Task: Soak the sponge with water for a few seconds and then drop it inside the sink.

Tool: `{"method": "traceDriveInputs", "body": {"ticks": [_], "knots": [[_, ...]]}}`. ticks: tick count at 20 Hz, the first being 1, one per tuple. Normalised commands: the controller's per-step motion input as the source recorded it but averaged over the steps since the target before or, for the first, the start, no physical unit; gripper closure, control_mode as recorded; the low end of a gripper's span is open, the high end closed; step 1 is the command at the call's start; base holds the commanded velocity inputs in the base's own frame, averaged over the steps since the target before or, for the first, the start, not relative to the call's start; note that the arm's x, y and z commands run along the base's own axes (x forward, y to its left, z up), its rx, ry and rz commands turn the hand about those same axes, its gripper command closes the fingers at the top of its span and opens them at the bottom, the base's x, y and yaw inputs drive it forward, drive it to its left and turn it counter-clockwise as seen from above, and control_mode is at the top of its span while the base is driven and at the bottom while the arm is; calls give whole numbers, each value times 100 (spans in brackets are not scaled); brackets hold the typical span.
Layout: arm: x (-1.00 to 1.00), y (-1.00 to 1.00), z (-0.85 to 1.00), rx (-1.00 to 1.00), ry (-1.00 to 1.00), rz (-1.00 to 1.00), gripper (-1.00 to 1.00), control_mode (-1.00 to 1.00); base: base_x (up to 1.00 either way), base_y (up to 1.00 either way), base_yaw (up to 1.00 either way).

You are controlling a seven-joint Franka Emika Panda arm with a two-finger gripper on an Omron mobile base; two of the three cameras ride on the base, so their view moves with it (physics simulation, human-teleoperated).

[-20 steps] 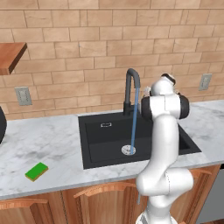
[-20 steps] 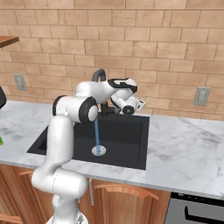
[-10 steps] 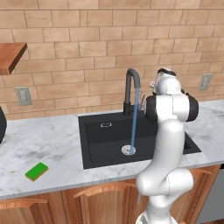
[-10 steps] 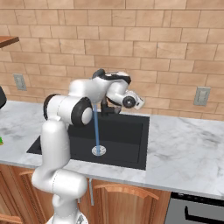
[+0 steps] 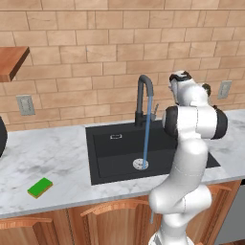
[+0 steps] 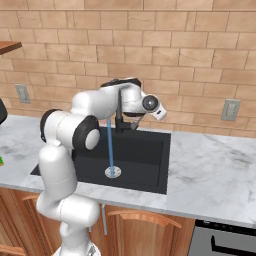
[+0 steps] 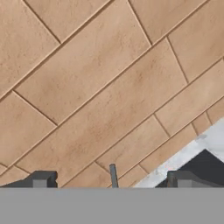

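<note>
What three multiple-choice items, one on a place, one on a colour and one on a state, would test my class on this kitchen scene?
1. Where does the sponge lie?
A. in the sink
B. on the counter left of the sink
C. between the jaws

2. What colour is the sink basin?
A. black
B. silver
C. white

3. What state is the tap in?
A. off and dry
B. dripping onto the counter
C. running, with a stream of water falling to the drain

Answers: 1 B, the green sponge rests on the marble counter near its front edge, apart from the basin. 2 A, the basin is matte black with a round silver drain. 3 C, a thin blue stream drops straight from the spout to the drain.
</note>
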Motion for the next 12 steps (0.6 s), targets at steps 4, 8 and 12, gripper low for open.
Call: {"method": "traceDriveInputs", "body": {"ticks": [4, 8, 12], "knots": [[-32, -36, 21, 5, 6, -1, -100, -100, 0, 0, 0], [-51, -13, 33, 5, 9, 0, -100, -100, 0, 0, 0], [-73, 0, 30, 6, 7, 0, -100, -100, 0, 0, 0]]}}
